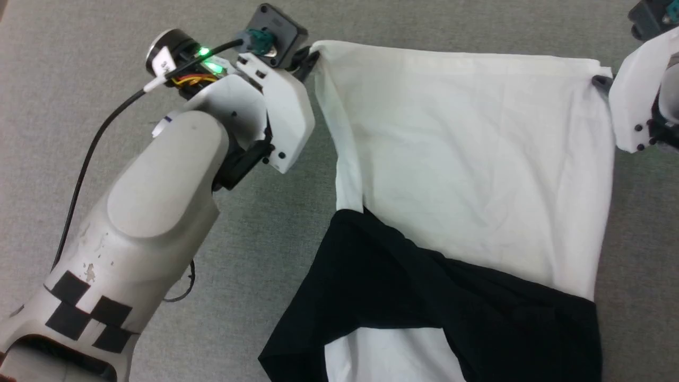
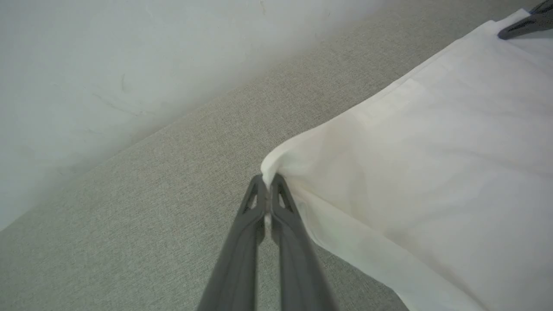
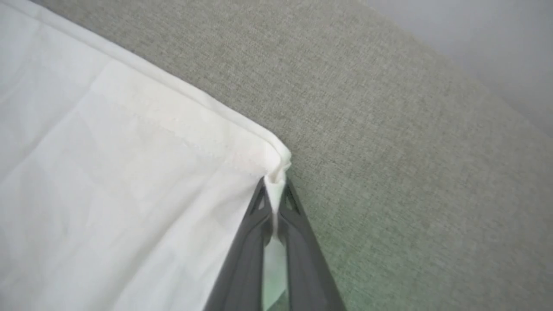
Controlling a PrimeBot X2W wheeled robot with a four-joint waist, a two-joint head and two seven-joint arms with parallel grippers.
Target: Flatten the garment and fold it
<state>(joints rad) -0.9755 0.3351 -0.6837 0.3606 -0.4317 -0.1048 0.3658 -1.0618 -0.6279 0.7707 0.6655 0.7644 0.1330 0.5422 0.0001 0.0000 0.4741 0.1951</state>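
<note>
Garment [image 1: 467, 159]: soft long-sleeved shirt, white body, black sleeves, lying on grey woven surface [image 1: 63, 79], stretched between pincers. Left pincer [image 2: 268, 185] pinching one hem corner, right pincer [image 3: 275, 190] pinching other. Fabric looks light, limp, wrinkle-prone; hem corners likely best hold.

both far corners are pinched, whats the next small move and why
Probably draw the left tool and right tool slightly apart and away from the robot: each is shut on a hem corner of the shirt, whose white body is creased and whose left edge is folded over.
</note>
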